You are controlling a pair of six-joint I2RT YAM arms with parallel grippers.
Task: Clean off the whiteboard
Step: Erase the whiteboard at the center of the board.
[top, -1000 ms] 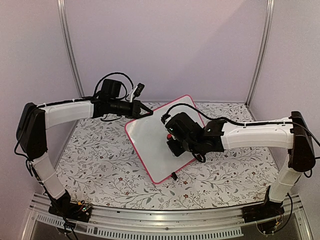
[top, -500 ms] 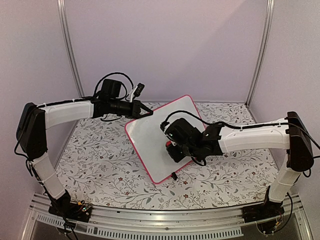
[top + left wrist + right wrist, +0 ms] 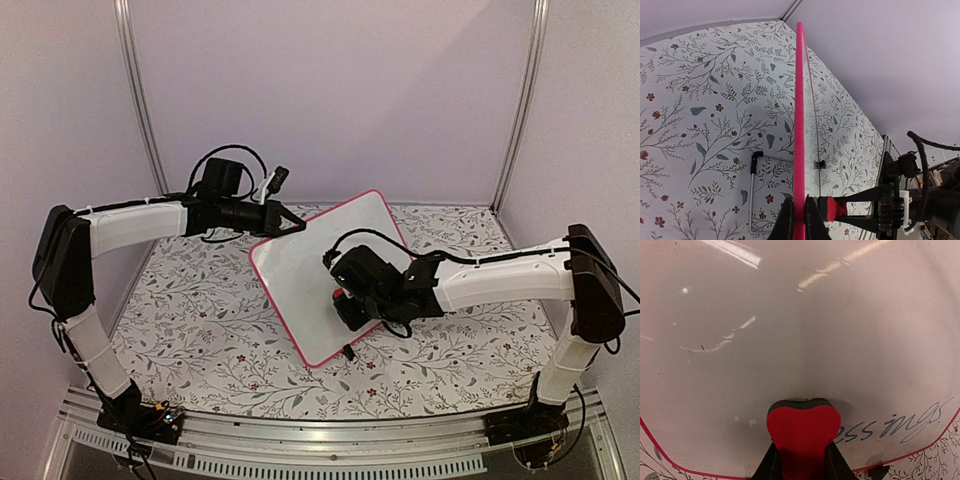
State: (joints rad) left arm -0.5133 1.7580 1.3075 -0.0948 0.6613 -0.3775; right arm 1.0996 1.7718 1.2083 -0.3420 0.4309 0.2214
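Clamping whiteboard (image 3: pixel 295 285) rim in left end effector (image 3: pixel 799 215). Pinching red eraser (image 3: pixel 803 426) in right end effector (image 3: pixel 802 460), pressed beside blue handwriting (image 3: pixel 890 427).

From high above the near edge, we look down toward the far wall (image 3: pixel 330 90) across the whole table (image 3: pixel 200 330). Our left wrist view sights close along the pink edge of the whiteboard (image 3: pixel 800 100); the right wrist view sits nearly against its face. All three share that board.
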